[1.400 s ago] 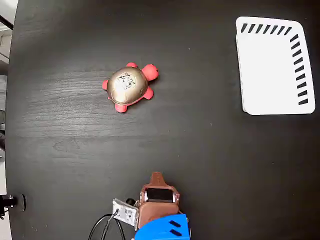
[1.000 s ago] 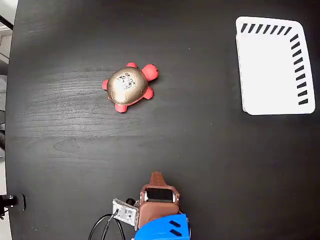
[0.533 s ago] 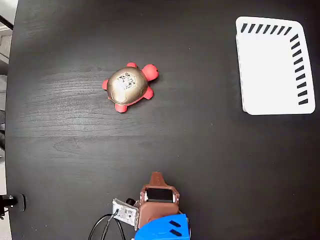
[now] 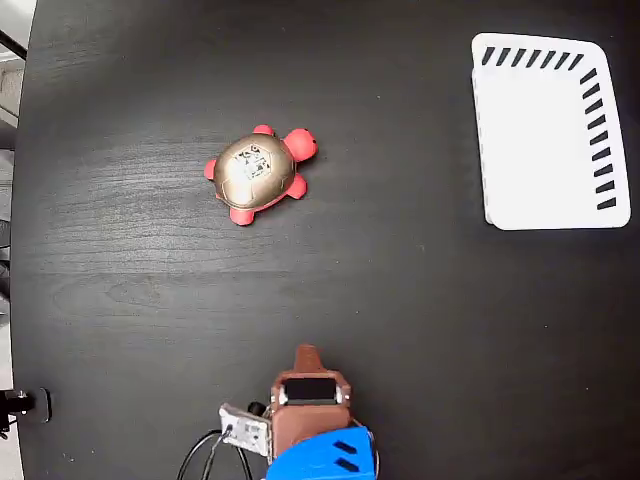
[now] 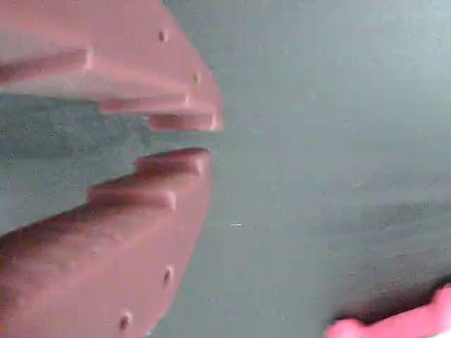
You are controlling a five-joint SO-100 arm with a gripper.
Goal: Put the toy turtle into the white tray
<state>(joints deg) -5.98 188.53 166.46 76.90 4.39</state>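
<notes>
The toy turtle (image 4: 258,173), with a gold-bronze shell and red-pink head and legs, lies on the black table left of centre in the fixed view, its head pointing right. Only a blurred pink edge of the turtle (image 5: 398,325) shows at the bottom right of the wrist view. The white tray (image 4: 548,132) sits at the top right with nothing in it, dark slots along its top and right rims. My brown gripper (image 4: 307,352) is at the bottom centre, far below the turtle. In the wrist view the gripper (image 5: 184,139) is shut on nothing, with only a thin slit between its tips.
The blue arm base (image 4: 322,458) and a small grey camera module with cables (image 4: 243,430) sit at the table's bottom edge. The table's left edge (image 4: 22,240) borders a pale floor, with a dark fitting (image 4: 22,404) at the lower left.
The gripper and wrist have swung very slightly to the left. The turtle and the tray have not moved.
</notes>
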